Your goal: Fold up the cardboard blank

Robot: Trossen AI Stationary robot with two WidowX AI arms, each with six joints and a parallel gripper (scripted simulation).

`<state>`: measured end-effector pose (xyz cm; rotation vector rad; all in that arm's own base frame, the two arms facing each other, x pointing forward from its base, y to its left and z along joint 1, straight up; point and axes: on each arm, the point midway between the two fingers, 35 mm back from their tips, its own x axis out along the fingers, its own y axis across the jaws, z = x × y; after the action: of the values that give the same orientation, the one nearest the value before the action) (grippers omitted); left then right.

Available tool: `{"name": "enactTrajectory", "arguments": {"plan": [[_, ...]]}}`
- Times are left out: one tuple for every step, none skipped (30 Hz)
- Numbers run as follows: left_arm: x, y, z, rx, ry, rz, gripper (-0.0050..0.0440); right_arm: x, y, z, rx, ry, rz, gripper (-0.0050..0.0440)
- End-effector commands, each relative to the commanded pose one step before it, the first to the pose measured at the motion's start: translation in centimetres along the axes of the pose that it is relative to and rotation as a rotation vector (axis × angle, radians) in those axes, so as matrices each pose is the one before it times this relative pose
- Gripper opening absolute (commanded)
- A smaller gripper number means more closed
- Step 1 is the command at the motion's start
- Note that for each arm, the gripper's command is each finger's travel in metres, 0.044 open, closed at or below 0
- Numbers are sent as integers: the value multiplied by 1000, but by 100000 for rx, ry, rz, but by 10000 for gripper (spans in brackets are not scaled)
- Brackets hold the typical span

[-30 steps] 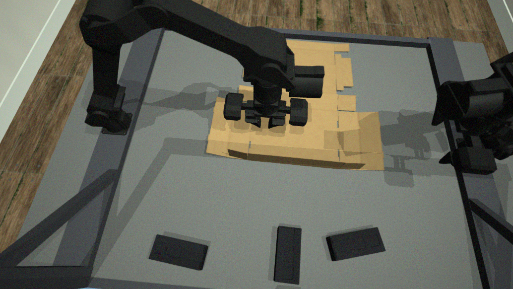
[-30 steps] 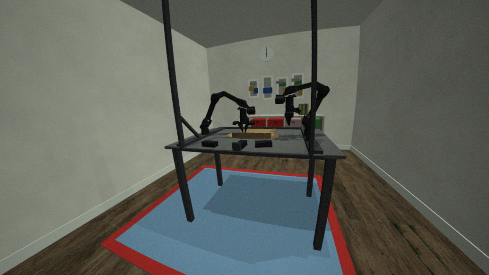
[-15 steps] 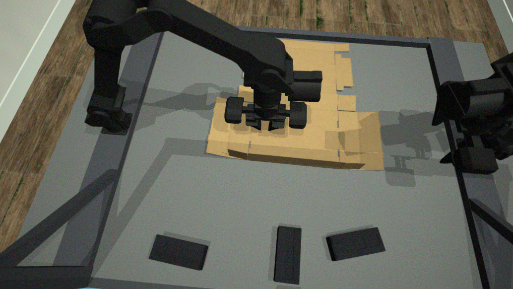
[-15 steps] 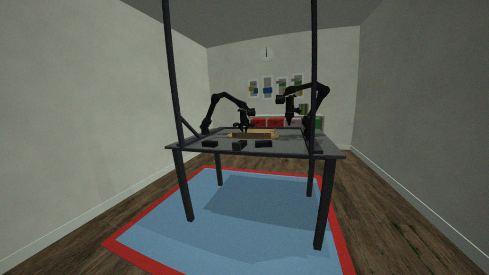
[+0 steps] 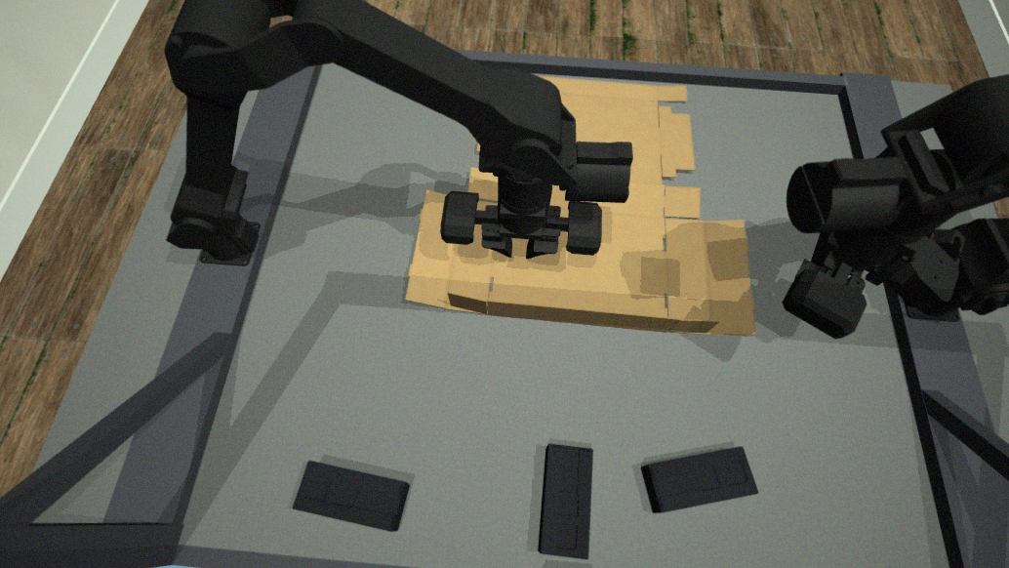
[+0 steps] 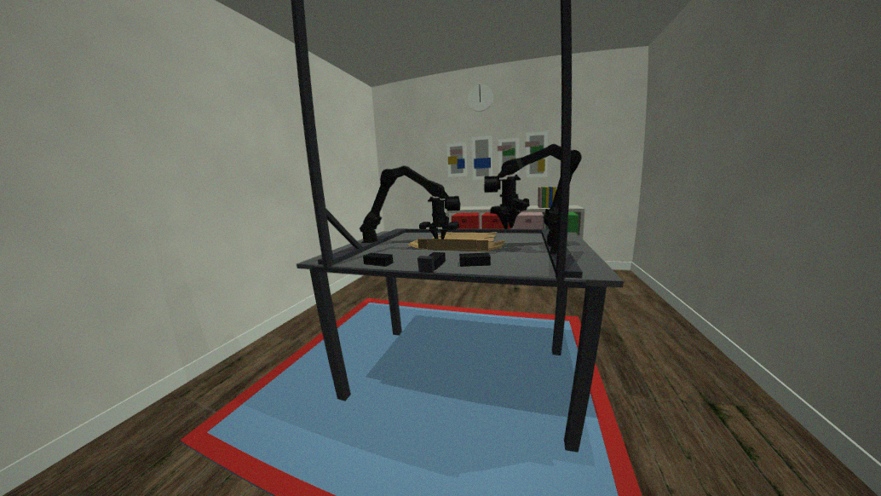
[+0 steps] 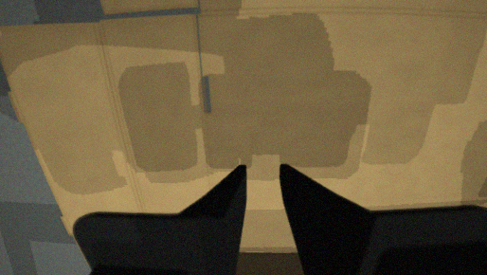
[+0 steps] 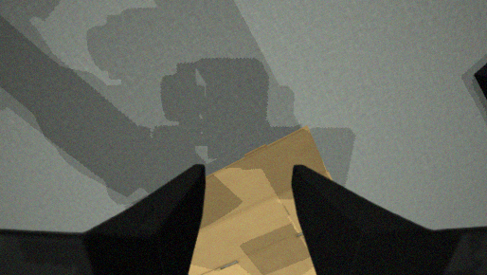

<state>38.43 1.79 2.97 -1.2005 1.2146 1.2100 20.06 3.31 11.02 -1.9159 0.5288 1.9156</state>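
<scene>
The tan cardboard blank (image 5: 564, 232) lies on the grey table, mostly flat. Its near long wall (image 5: 579, 313) is tilted up a little and shows a dark face. My left gripper (image 5: 521, 248) points straight down over the left part of the blank, low above it. Its fingers are shut with a narrow gap and nothing between them, over the cardboard (image 7: 284, 95). My right gripper (image 5: 829, 296) hangs in the air past the blank's right end. Its fingers stand partly apart and empty above a corner of the blank (image 8: 265, 204).
Three black blocks (image 5: 350, 495) (image 5: 564, 499) (image 5: 699, 478) lie in a row near the table's front edge. Dark frame rails (image 5: 910, 366) run along the table's sides. In the far view the table (image 6: 456, 258) stands on a blue and red mat.
</scene>
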Motion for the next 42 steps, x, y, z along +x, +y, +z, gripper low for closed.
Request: {"name": "enactTrajectory", "arguments": {"plan": [[-687,-310,-7,-286,204,-2342,96,287,-1583,-2549,23929,2072,-1126,76],[0,0,0,0,0,0,96,228,-301,-363,4967,26,-21,52],[0,0,0,0,0,0,96,237,-313,-349,4923,25,-22,28],[0,0,0,0,0,0,96,0,0,0,0,0,0,28],[0,0,0,0,0,0,96,0,0,0,0,0,0,28],[0,0,0,0,0,-1,96,242,-322,-331,10452,42,-32,4],[0,0,0,0,0,0,96,580,-779,-674,5886,48,-55,0],[0,0,0,0,0,0,96,298,-388,-309,5012,22,-27,0],[0,0,0,0,0,0,96,287,-369,-271,4979,20,-26,0],[0,0,0,0,0,0,96,289,-368,-249,5028,18,-26,0],[0,0,0,0,0,0,96,297,-374,-232,4968,17,-26,0],[0,0,0,0,0,0,96,291,-362,-206,4946,15,-25,0],[0,0,0,0,0,0,96,268,-330,-171,4905,12,-23,0],[0,0,0,0,0,0,96,281,-342,-161,4977,12,-24,0],[0,0,0,0,0,0,96,260,-314,-132,4897,10,-22,0],[0,0,0,0,0,0,96,255,-305,-114,4858,8,-21,0],[0,0,0,0,0,0,96,244,-288,-95,4671,7,-20,0],[0,0,0,0,0,0,96,183,-214,-61,2563,5,-15,0],[0,0,0,0,0,0,96,58,-67,-18,803,1,-5,0],[0,0,0,0,0,0,96,0,0,0,0,0,0,0],[0,0,0,0,0,0,96,0,0,0,0,0,0,0],[0,0,0,0,0,0,96,0,0,0,0,0,0,0],[1,1,0,0,0,3,96,-2,0,-1,-1,15,-17,0],[0,0,0,0,0,0,96,0,0,0,0,0,0,0],[0,0,0,0,0,0,96,0,0,0,0,0,0,0],[0,0,0,0,0,0,96,0,0,0,0,0,0,0],[-147,-29,27,284,-335,-184,96,0,0,0,0,0,0,0],[0,0,0,0,0,0,96,0,0,0,0,0,0,0],[0,0,0,0,0,0,96,0,0,0,0,0,0,0],[0,0,0,0,0,0,96,0,0,0,0,0,0,0],[167,1,-1,0,0,1,96,0,0,0,0,0,0,0],[167,2,-1,0,0,1,96,0,0,0,0,0,0,0],[166,3,-1,0,0,1,96,0,0,0,0,0,0,0],[166,4,-1,0,0,1,96,0,0,0,0,0,0,0],[166,5,-1,0,0,1,96,0,0,0,0,0,0,0],[166,6,-1,0,0,1,96,0,0,0,0,0,0,0],[166,6,-1,0,0,1,96,0,0,0,0,0,0,0],[0,0,0,0,0,0,96,0,0,0,0,0,0,0],[0,0,0,0,0,0,96,0,0,0,0,0,0,0],[165,5,0,1,-2,-5,96,0,1,1,-4,-1,1,0],[166,6,-1,0,0,1,96,0,0,0,0,0,0,0],[166,7,-1,0,0,1,96,0,0,0,0,0,0,0]]}}
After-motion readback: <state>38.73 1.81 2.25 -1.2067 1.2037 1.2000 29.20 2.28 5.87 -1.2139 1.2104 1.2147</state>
